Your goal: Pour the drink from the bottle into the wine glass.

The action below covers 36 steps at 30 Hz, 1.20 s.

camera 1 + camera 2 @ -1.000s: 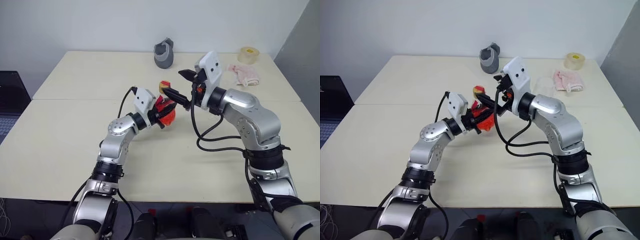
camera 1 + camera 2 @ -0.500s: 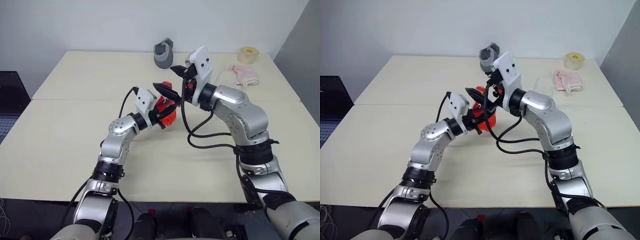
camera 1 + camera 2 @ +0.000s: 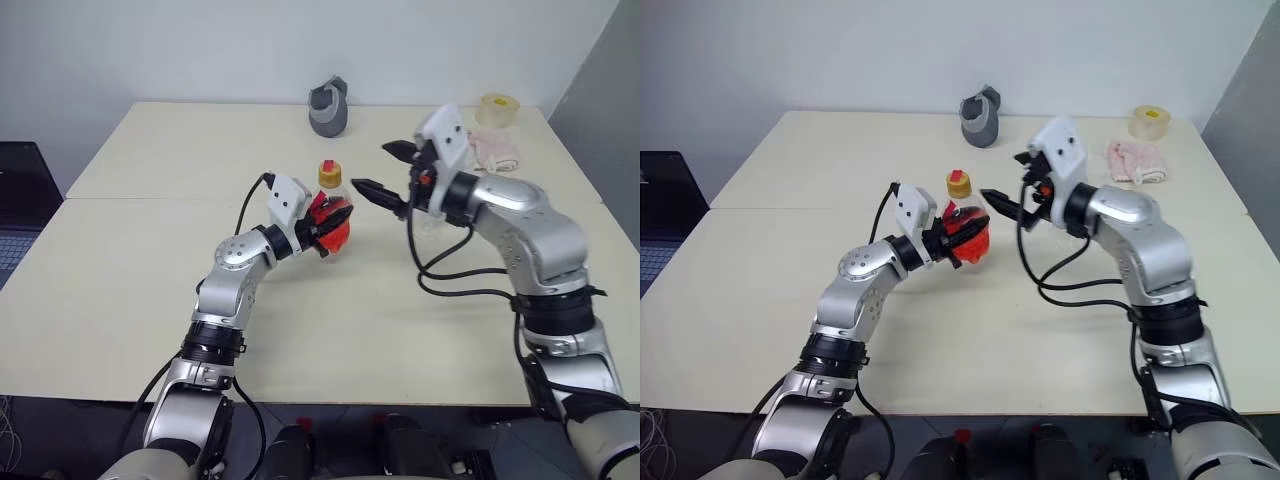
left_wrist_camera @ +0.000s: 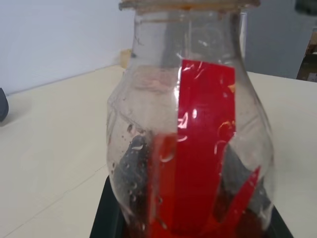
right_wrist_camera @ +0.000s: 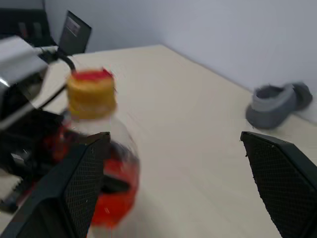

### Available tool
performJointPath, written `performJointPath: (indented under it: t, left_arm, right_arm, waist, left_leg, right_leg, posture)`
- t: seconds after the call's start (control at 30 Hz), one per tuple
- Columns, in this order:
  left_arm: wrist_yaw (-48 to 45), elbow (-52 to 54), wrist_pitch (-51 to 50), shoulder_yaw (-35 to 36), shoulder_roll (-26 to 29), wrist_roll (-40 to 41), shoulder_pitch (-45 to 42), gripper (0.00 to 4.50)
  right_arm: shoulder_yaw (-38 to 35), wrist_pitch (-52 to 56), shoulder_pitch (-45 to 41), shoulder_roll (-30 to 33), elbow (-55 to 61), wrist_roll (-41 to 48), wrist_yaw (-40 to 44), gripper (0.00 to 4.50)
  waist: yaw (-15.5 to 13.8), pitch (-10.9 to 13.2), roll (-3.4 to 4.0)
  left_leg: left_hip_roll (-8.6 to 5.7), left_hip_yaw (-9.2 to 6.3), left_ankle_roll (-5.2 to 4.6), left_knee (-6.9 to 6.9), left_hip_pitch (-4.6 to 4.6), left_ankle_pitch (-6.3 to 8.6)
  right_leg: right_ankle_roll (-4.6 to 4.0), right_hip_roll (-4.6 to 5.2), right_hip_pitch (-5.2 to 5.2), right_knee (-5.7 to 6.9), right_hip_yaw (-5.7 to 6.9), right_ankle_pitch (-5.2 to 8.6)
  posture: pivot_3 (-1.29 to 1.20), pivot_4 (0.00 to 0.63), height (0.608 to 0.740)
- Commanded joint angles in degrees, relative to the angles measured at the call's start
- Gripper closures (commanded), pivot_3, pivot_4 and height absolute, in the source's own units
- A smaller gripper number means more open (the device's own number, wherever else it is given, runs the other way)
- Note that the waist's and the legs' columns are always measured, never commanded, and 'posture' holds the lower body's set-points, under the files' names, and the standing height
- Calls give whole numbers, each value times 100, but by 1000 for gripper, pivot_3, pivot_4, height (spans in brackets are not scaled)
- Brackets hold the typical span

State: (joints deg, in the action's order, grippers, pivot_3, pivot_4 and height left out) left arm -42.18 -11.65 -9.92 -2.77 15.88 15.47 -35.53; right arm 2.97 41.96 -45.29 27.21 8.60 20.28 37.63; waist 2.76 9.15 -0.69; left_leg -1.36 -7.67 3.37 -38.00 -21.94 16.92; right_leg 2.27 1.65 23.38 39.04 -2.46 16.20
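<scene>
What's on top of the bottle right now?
A yellow-orange cap sits on the bottle, apparently closing its neck. The left hand covers part of the lower body, where red drink shows.

The bottle (image 3: 331, 208) is clear with a red label stripe, a yellow-orange cap (image 3: 330, 175) and red-orange drink (image 3: 971, 240) low inside. Both grippers have black fingers (image 5: 81, 183) on silver arms. At twelve o'clock sits a grey shoe (image 3: 328, 107); the table (image 3: 150, 160) is plain cream.
</scene>
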Motion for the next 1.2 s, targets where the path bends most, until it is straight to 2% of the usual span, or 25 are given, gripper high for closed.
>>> performJointPath:
  t: [0.03, 0.13, 0.27, 0.43, 0.67, 1.0, 1.2]
  left_arm:
    - [-38, 282, 35, 90, 18, 105, -79, 3509]
    - [-45, 266, 36, 68, 1, 99, -90, 3509]
    - [-58, 181, 58, 45, -50, 93, -197, 3509]
    - [-86, 125, 82, 55, -60, 79, -278, 3509]
    - [-116, 151, 83, 42, -60, 63, -272, 3509]
    - [-146, 163, 85, 28, -61, 65, -281, 3509]
    - [-152, 171, 89, 13, -90, 76, -268, 3509]
  right_arm:
    - [-282, 197, -48, 173, 520, 383, 211, 0]
    - [-318, 328, -79, 128, 630, 635, 279, 0]
    - [-137, 351, -276, -348, 639, 787, 76, 0]
    - [65, 7, -533, -831, 250, 512, -156, 0]
    - [238, -523, -718, -1102, -285, 199, -155, 0]
    - [198, -699, -769, -1072, -501, -31, -177, 0]
    - [56, -424, -468, -666, -86, 10, -117, 0]
  waist:
    - [21, 0, 0]
    - [35, 0, 0]
    - [36, 0, 0]
    - [35, 0, 0]
    - [36, 0, 0]
    - [44, 0, 0]
    - [40, 0, 0]
  left_leg:
    - [0, 1, 0, 0, 1, 0]
    - [1, 1, -3, 1, 2, 2]
    - [1, 0, -3, 1, 2, 2]
    - [2, -3, 3, -1, 1, -2]
    - [1, -2, 4, -2, 1, -2]
    - [1, -2, 4, -1, 2, -2]
    - [2, -3, 3, -1, 0, -2]
  right_leg:
    - [0, -2, 0, 0, -1, 0]
    - [0, -4, 0, 0, -1, 0]
    - [0, -6, 0, 2, -1, 0]
    - [0, -4, 1, 2, 1, 0]
    - [0, -1, 1, 1, 0, 0]
    - [0, -2, 1, 2, 0, 0]
    - [0, -2, 1, 1, 0, 0]
  posture:
    - [0, 150, 740]
    - [0, 150, 740]
    - [0, 150, 740]
    - [0, 150, 740]
    - [0, 150, 740]
    - [0, 150, 740]
    - [0, 150, 740]
